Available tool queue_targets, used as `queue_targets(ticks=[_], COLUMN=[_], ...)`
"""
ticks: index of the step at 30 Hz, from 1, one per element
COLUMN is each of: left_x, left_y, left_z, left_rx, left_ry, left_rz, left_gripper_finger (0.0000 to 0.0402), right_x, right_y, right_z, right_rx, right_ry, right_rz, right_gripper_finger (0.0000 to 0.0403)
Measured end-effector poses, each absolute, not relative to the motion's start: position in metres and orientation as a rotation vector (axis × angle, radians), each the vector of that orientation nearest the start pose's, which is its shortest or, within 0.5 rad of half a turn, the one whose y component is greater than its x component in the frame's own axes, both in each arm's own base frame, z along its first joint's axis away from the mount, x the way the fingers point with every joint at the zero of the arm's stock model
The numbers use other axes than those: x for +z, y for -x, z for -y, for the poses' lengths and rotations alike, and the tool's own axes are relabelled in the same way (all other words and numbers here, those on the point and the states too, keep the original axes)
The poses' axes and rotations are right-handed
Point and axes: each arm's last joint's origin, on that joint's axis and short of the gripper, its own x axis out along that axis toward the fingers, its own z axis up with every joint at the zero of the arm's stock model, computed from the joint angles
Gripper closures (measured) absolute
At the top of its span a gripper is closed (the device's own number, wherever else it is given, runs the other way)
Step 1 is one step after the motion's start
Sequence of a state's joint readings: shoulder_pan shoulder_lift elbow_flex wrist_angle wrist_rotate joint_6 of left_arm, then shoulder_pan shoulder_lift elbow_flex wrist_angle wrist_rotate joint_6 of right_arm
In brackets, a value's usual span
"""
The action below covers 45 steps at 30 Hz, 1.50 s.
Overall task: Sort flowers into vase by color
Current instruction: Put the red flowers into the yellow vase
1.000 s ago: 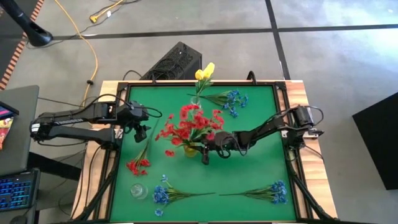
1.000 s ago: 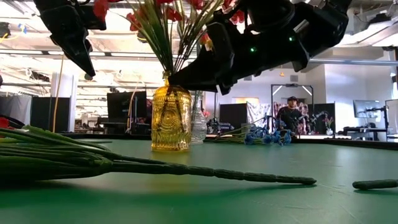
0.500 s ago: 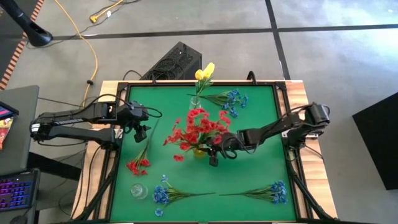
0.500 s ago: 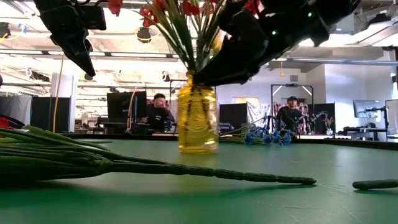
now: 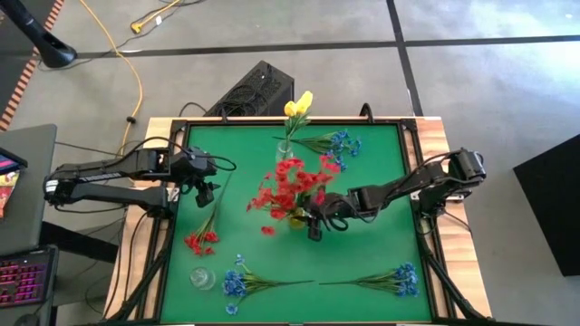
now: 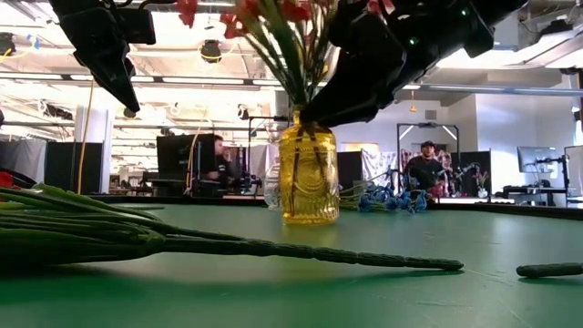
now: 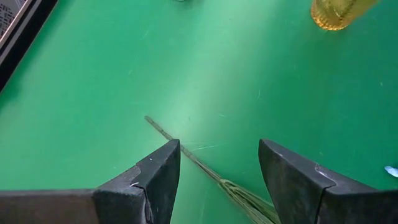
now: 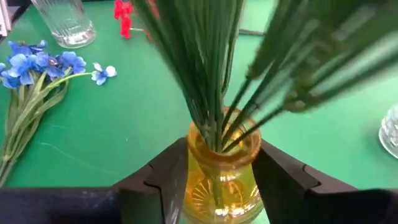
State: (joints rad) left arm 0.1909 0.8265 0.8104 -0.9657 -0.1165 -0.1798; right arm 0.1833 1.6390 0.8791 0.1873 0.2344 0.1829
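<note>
Yellow vase [image 5: 297, 218] shifted right, right end effector [image 5: 313, 228] loosening around it, left end effector [image 5: 206, 193] open

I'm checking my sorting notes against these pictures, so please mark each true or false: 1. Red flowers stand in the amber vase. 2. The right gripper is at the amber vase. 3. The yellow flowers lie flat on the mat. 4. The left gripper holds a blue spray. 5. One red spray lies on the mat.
1. True: the red flowers stand in the amber vase.
2. True: the right gripper straddles it.
3. False: the yellow flowers stand in a clear vase.
4. False: the left gripper is open, empty.
5. True: the loose red spray lies below the left gripper.
</note>
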Motion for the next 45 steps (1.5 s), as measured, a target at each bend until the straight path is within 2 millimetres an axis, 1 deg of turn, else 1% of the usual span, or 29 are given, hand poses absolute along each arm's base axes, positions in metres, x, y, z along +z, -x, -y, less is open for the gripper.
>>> queue_targets(ticks=[7, 11, 13, 16, 18, 21, 26, 29, 32, 35, 40, 45], left_x=[0.274, 0.274, 0.273, 0.271, 0.267, 0.256, 0.225, 0.206, 0.192, 0.185, 0.176, 0.162], left_y=[-0.137, -0.137, -0.138, -0.140, -0.143, -0.150, -0.159, -0.163, -0.167, -0.171, -0.178, -0.185], left_z=[-0.030, -0.030, -0.030, -0.031, -0.031, -0.032, -0.033, -0.033, -0.032, -0.032, -0.035, -0.034], left_rx=[0.372, 0.381, 0.398, 0.460, 0.487, 0.510, 0.566, 0.556, 0.514, 0.501, 0.593, 0.603], left_ry=[0.205, 0.223, 0.256, 0.356, 0.400, 0.469, 0.527, 0.560, 0.604, 0.629, 0.606, 0.583], left_rz=[-0.956, -0.953, -0.948, -0.949, -0.978, -1.039, -1.192, -1.284, -1.321, -1.329, -1.326, -1.406], left_gripper_finger=[0.0195, 0.0195, 0.0195, 0.0195, 0.0195, 0.0195, 0.0195, 0.0195, 0.0195, 0.0195, 0.0195, 0.0195], right_x=[0.190, 0.196, 0.200, 0.208, 0.214, 0.219, 0.224, 0.223, 0.222, 0.220, 0.218, 0.218], right_y=[-0.331, -0.324, -0.319, -0.309, -0.304, -0.298, -0.288, -0.280, -0.271, -0.266, -0.263, -0.257], right_z=[-0.054, -0.053, -0.052, -0.051, -0.050, -0.049, -0.051, -0.053, -0.057, -0.065, -0.082, -0.096], right_rx=[-0.101, -0.101, -0.102, -0.100, -0.106, -0.110, -0.092, -0.097, -0.103, -0.098, -0.053, -0.028], right_ry=[-0.056, -0.051, -0.048, -0.044, -0.059, -0.064, -0.073, -0.106, -0.139, -0.154, -0.152, -0.177], right_rz=[-0.576, -0.603, -0.625, -0.655, -0.662, -0.674, -0.722, -0.786, -0.846, -0.887, -0.892, -0.899], right_gripper_finger=[0.0177, 0.0175, 0.0175, 0.0175, 0.0175, 0.0175, 0.0175, 0.0175, 0.0175, 0.0175, 0.0175, 0.0175])
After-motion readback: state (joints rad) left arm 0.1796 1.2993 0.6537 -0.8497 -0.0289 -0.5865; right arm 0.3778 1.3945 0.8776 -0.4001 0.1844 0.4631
